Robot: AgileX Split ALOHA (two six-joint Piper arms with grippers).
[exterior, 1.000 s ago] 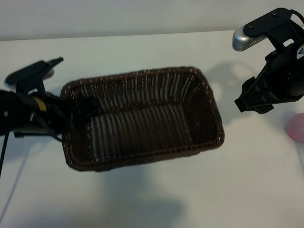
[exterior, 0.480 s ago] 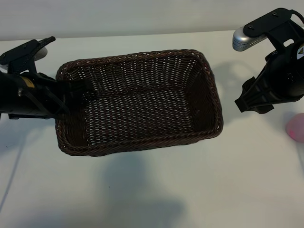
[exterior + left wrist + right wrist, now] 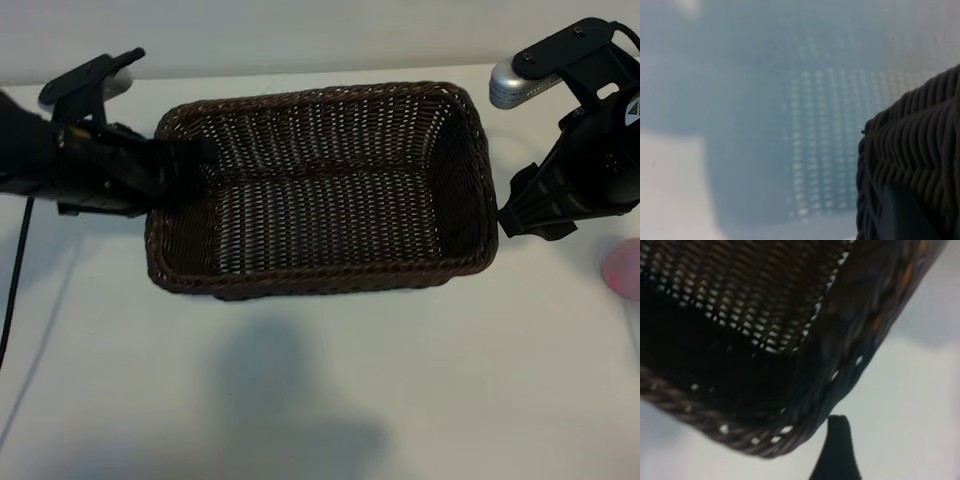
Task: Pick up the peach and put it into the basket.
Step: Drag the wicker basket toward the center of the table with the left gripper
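The left gripper (image 3: 185, 160) is clamped on the basket's (image 3: 330, 280) left rim. The right gripper (image 3: 535, 215) hangs closed, holding nothing, just beside the basket's right end. The peach (image 3: 622, 270) lies on the table (image 3: 400, 400) at far right — outside the basket. No legible writing.

The basket (image 3: 320, 190) is woven wicker, dark brown and rough, with a thick braided rim; light shows through the open weave of its floor and walls. Left of the basket, the left gripper (image 3: 175, 165) looks like matt black plastic, and so does the right gripper (image 3: 535, 215) just off the basket's right end. The table (image 3: 320, 400) under the basket is smooth, matt white. Far right of the basket, the peach (image 3: 622, 270) looks pale pink, smooth and matt.
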